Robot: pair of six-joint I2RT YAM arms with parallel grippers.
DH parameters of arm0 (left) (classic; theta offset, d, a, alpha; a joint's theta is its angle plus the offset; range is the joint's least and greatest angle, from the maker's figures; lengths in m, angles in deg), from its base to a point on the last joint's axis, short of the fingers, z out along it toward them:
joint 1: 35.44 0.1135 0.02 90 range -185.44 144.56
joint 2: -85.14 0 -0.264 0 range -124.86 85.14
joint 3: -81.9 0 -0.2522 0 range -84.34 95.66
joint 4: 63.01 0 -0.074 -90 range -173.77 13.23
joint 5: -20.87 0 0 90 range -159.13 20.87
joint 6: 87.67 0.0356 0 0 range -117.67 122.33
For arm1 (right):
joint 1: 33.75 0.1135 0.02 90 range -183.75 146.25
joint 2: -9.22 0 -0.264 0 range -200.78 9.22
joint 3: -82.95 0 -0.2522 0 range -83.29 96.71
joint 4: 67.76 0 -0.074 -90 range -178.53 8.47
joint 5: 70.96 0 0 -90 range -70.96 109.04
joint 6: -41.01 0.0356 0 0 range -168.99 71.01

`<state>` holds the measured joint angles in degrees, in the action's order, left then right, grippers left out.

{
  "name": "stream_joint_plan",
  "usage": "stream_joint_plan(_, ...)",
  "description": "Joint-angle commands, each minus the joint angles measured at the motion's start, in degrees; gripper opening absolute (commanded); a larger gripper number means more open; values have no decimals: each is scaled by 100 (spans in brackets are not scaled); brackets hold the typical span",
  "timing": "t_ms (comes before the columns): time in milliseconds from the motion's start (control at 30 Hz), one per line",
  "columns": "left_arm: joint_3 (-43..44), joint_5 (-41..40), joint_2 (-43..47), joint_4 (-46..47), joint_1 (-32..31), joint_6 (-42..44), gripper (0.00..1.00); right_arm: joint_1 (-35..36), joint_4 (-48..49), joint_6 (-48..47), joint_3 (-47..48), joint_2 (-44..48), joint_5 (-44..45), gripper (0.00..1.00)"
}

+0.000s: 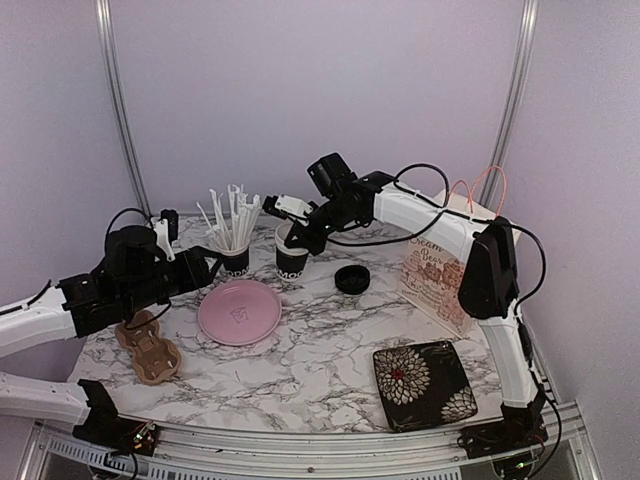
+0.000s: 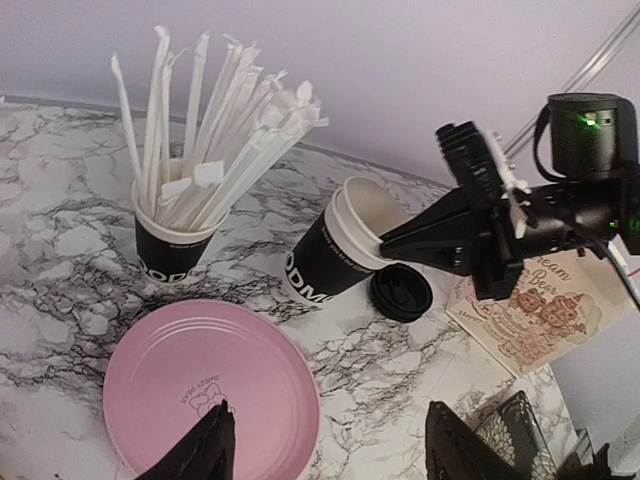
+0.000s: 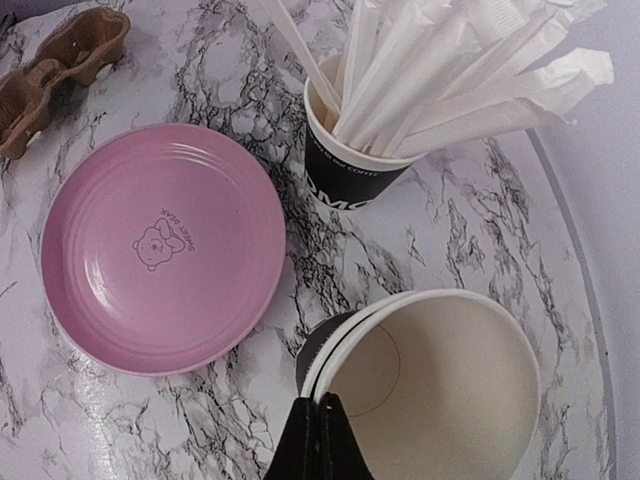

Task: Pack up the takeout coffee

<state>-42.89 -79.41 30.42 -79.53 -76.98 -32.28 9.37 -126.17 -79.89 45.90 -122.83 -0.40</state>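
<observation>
From above, at the back of the table (image 1: 320,345), the right claw (image 1: 287,233) reaches down to the cups (image 1: 291,262), which stand between the straw cup (image 1: 234,260) and the lid (image 1: 351,279). The left claw (image 1: 200,268) hovers beside the plate (image 1: 240,312) and holds nothing.

On the left wrist view, its jaws stand wide above the plate. The cups lean toward the right claw, which pinches their rim. Two white rims show, so I judge that one cup sits inside the other.

On the right wrist view, the fingers (image 3: 303,450) are pressed together on the near rim. The cups are empty inside.

Such paper cups should be light and rather soft. The rolled rim is the stiffest part, so a pinch there can hold, but the wall may crumple, and the nested cups may tip or slip apart. The smooth lid is better taken by its edge
</observation>
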Motion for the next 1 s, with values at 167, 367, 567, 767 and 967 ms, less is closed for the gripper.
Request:
stream_joint_plan(167, -266, -1906, -1263, 1997, -851, -1899, 55, 27, 409, 635, -232, 371, -126, 0)
stream_joint_plan(367, 15, -1671, -2162, 2495, -964, -2212, 49, 33, 415, 806, -236, 380, -244, 0)
stream_joint_plan(567, 443, -1557, -2856, 2969, -957, -2326, 46, 36, 424, 802, -236, 403, -213, 0)
stream_joint_plan(767, 991, -1498, -3577, 3042, -953, -2440, 48, 43, 389, 928, -249, 447, -371, 0)
stream_joint_plan(967, 1268, -1461, -4002, 3043, -892, -2576, 41, 43, 420, 954, -314, 530, -385, 0)
